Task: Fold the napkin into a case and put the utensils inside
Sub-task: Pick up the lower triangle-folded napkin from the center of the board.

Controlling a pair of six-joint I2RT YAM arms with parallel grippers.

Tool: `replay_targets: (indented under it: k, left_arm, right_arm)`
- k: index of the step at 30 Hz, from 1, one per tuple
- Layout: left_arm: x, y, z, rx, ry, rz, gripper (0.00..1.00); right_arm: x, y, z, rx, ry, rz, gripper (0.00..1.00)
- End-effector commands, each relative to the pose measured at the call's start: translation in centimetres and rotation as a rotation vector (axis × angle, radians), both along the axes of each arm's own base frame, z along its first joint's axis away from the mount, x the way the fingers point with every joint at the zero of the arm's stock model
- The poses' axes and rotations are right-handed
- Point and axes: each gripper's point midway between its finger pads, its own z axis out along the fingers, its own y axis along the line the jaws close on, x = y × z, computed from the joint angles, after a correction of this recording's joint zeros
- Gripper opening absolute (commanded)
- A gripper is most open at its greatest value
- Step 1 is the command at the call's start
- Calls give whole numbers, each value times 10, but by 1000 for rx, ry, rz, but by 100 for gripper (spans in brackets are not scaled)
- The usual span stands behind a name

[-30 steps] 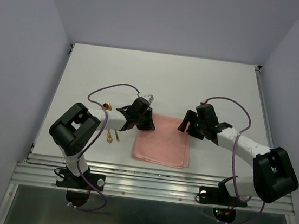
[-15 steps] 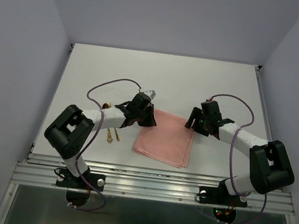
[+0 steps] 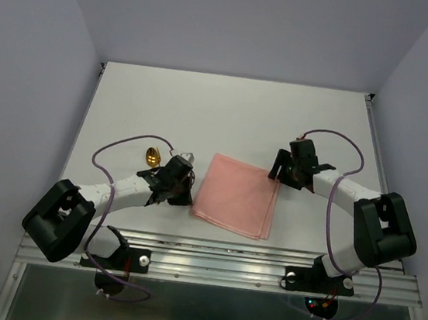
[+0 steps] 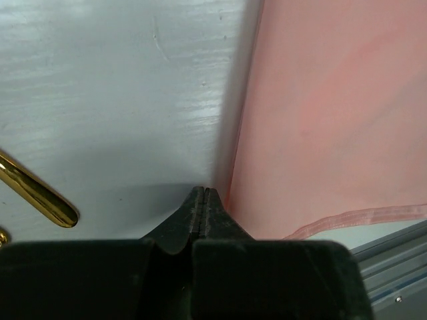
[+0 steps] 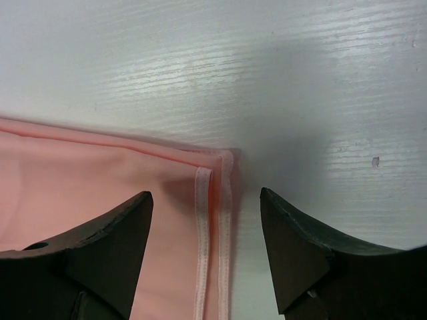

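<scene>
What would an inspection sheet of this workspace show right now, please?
Surface: white table, faint scuffs.
Job's things: salmon napkin folded flat, layered hems showing at its corner; gold utensils left of it, only partly in view.
Clutter: nothing seen.
Tools: left tool shut, tip beside the napkin's left edge; right tool open, napkin's far right corner between its fingers.
Cables: purple cables loop by both arms, off the napkin.
Surroundings: plain pale walls on three sides; metal rail at the near edge.
</scene>
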Motion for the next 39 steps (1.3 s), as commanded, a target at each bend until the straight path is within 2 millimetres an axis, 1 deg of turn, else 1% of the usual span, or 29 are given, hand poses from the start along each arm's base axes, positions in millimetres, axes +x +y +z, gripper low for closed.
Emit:
replay_targets:
  k: [1,2,5,10,12,13,15,16,17,19,20,21,22,24,25,26,27,28,30,31,32,33,34,36,37,38,39]
  left_arm:
    - [-6,-4,3,-34,11,-8,0]
    - [-8,-6,1,-34,17,-15,0]
    - [-13,-13,-2,-60,33,-37,0]
    - [-17,-28,0,-73,34,-67,0]
    - [-20,-31,-3,-67,43,-78,0]
    - [-23,-34,-5,-61,52,-91,0]
    - [-26,-37,-9,-45,59,-98,0]
    - [-27,-38,-11,-37,62,-101,0]
    - [-31,-38,-17,-20,81,-99,0]
    - [-31,-39,-20,-6,85,-94,0]
    - [-30,-42,-16,-11,77,-93,0]
    - [-28,-44,-11,-19,66,-94,0]
    - [-26,-45,-1,-36,46,-97,0]
    - [-16,-52,21,-58,-2,-97,0]
    - [-6,-53,38,-48,-40,-91,0]
    - [0,-53,45,-40,-58,-88,0]
    - [12,-49,53,-6,-100,-72,0]
    - [23,-54,66,-3,-124,-68,0]
    - [42,-57,76,-1,-156,-59,0]
    - [48,-62,81,-4,-165,-66,0]
    - [62,-76,91,-13,-193,-85,0]
    - [67,-88,95,-37,-196,-111,0]
    - [81,-108,102,-69,-217,-126,0]
    - [90,-132,108,-122,-214,-175,0]
    - [97,-147,97,-142,-198,-192,0]
    - [107,-161,109,-184,-218,-189,0]
    - [111,-173,108,-216,-210,-202,0]
  right_arm:
    - [20,4,14,7,-57,14,70]
    - [20,5,10,6,-48,16,69]
    - [23,6,7,10,-48,16,66]
    - [25,4,1,-7,-42,13,59]
    - [27,1,0,-9,-44,2,52]
    - [28,1,0,-9,-47,3,46]
    - [28,0,1,-11,-51,2,38]
    - [28,0,1,-13,-53,0,30]
    - [29,0,3,-14,-57,1,26]
    - [30,0,4,-13,-61,1,19]
    - [31,2,7,-9,-67,10,12]
    - [31,2,7,-6,-70,13,9]
    - [32,3,7,-6,-71,18,4]
    - [34,6,10,-2,-79,43,1]
    - [34,7,10,-4,-80,57,1]
    - [35,8,11,-3,-81,67,1]
    - [36,10,11,-1,-82,80,1]
    - [35,10,11,-4,-80,87,1]
    - [35,12,10,0,-79,100,1]
    - [35,12,10,0,-75,101,1]
    - [35,13,11,6,-77,101,1]
    - [35,13,12,8,-80,102,1]
    - [34,13,12,12,-79,100,1]
    - [34,14,13,17,-80,97,1]
    - [34,14,13,20,-80,93,1]
    - [34,14,13,22,-79,91,1]
    - [34,14,12,22,-77,90,1]
